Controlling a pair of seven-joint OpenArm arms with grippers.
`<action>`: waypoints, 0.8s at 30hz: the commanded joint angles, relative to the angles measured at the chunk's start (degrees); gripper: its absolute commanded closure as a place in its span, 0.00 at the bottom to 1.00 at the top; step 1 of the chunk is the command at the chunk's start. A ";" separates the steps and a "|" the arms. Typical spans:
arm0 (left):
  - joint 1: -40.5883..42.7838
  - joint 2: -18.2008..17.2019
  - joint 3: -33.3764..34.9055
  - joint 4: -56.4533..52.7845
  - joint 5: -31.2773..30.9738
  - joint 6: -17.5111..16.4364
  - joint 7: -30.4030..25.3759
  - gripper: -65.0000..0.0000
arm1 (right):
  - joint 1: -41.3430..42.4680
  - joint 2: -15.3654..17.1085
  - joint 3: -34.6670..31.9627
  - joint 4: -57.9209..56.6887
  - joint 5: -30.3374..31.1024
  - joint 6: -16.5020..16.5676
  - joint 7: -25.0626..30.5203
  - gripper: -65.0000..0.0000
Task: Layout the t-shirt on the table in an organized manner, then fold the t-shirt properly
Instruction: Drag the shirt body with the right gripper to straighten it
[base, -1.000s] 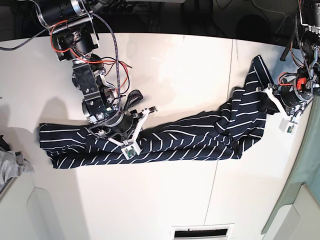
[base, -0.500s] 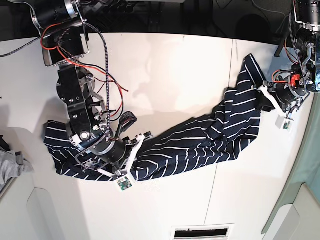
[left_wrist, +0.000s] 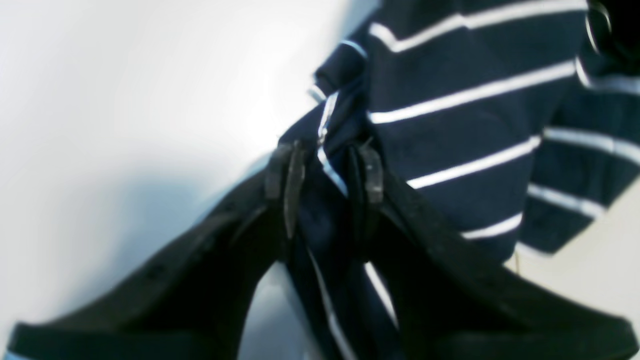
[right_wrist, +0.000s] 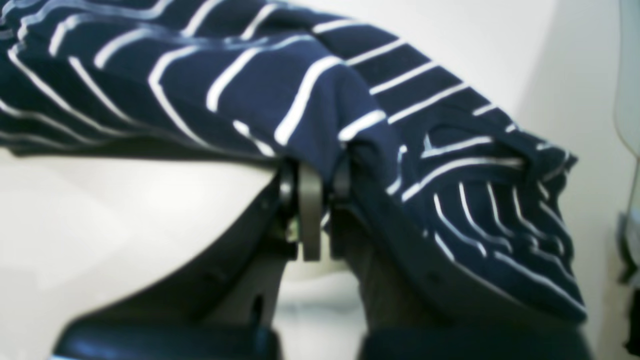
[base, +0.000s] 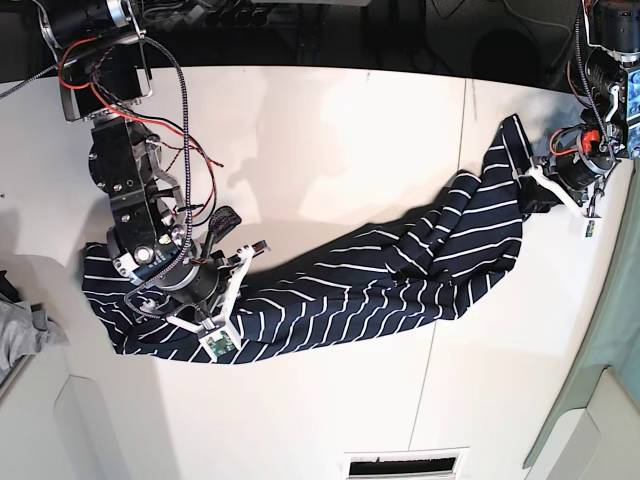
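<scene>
Comparing this moment with the second before it, the right arm had carried its pinch of the t-shirt (base: 380, 275) toward the near edge of the table (base: 330, 130), while the left arm had drawn its end back toward the far right corner. The cloth, already a bunched band a second earlier, now lay as a somewhat broader, creased band from the near left up to the far right. My reading was that the pair were still hauling and re-placing the garment, so the spreading stage was unfinished and folding had not begun.

The right gripper (right_wrist: 320, 200) was clamped nearly shut on a bunched fold of the striped fabric. The left gripper (left_wrist: 325, 190) stood about half closed, with a twisted wad of the same cloth pinched between its fingers (left_wrist: 287, 185). Most of the shirt rested on the tabletop, heavily creased, with layers overlapping near the right end.

A grey cloth (base: 20, 335) lay at the left border, just clear of the shirt. The twist along the middle looked like the main obstacle to a flat layout.
</scene>
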 joint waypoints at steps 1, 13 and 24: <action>0.02 -0.61 0.04 -1.77 3.17 1.77 3.43 0.69 | 1.51 1.22 0.33 2.16 -0.11 -0.31 0.15 1.00; -7.39 -0.63 0.04 -7.65 6.82 2.91 4.00 0.69 | -11.39 9.51 5.20 14.73 2.71 -1.31 -1.01 1.00; -9.92 -0.66 3.78 -10.54 6.95 2.89 3.61 0.69 | -25.62 9.31 16.00 21.49 11.08 0.31 0.48 1.00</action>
